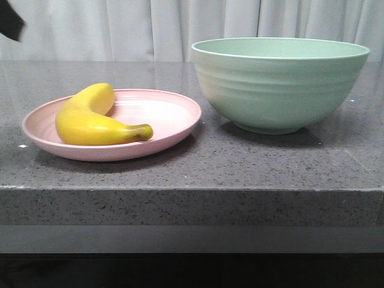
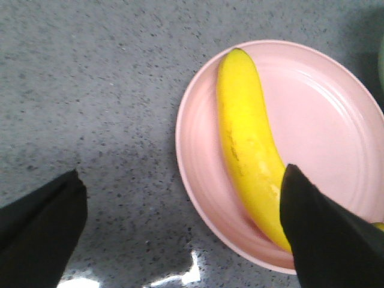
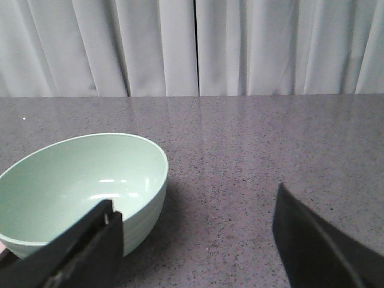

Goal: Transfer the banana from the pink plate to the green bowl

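The yellow banana (image 1: pixel 90 120) lies on the pink plate (image 1: pixel 174 111) at the left of the counter; both also show in the left wrist view, the banana (image 2: pixel 246 138) on the plate (image 2: pixel 324 132). The green bowl (image 1: pixel 279 84) stands to the plate's right and looks empty in the right wrist view (image 3: pixel 78 180). My left gripper (image 2: pixel 180 216) is open and empty above the plate's edge, one finger (image 2: pixel 318 234) over the banana's end. My right gripper (image 3: pixel 195 234) is open and empty beside the bowl. In the front view only a dark bit of the left arm (image 1: pixel 11 24) shows.
The grey speckled counter (image 1: pixel 240 162) has its front edge close to the plate and bowl. White curtains (image 1: pixel 150 27) hang behind the counter.
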Available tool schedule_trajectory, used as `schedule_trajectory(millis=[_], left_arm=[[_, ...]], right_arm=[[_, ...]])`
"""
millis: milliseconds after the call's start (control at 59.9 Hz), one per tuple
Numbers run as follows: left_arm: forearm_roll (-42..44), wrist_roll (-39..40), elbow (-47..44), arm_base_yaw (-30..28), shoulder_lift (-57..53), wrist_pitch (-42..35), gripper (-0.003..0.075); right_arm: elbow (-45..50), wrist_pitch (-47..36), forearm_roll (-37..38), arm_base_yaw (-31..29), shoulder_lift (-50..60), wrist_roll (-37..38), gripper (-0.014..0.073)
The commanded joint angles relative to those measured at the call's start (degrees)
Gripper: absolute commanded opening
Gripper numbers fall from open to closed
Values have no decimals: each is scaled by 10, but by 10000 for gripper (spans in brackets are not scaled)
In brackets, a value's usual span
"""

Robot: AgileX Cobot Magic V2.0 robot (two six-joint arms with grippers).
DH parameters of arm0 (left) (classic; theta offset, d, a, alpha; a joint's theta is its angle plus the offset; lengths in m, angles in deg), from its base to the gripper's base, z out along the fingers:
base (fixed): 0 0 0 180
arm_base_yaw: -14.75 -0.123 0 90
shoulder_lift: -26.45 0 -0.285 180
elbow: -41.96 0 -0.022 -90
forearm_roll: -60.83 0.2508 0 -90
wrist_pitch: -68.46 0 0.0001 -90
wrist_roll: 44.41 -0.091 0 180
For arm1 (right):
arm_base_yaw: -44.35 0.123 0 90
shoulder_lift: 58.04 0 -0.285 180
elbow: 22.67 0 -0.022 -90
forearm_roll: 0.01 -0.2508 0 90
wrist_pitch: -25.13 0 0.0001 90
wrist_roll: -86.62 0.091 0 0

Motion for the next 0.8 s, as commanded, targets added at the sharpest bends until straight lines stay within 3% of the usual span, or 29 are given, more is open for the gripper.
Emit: schedule_trajectory(millis=[0, 267, 785], left_arm=[[23, 52, 42, 39, 25, -18, 637], [42, 112, 105, 132, 125, 16, 636], [52, 120, 114, 140, 187, 1, 636]], right_arm=[[-19, -42, 4, -4, -9, -3, 542], [-19, -42, 4, -4, -9, -3, 542], [-19, -42, 4, -2, -9, -3, 542]])
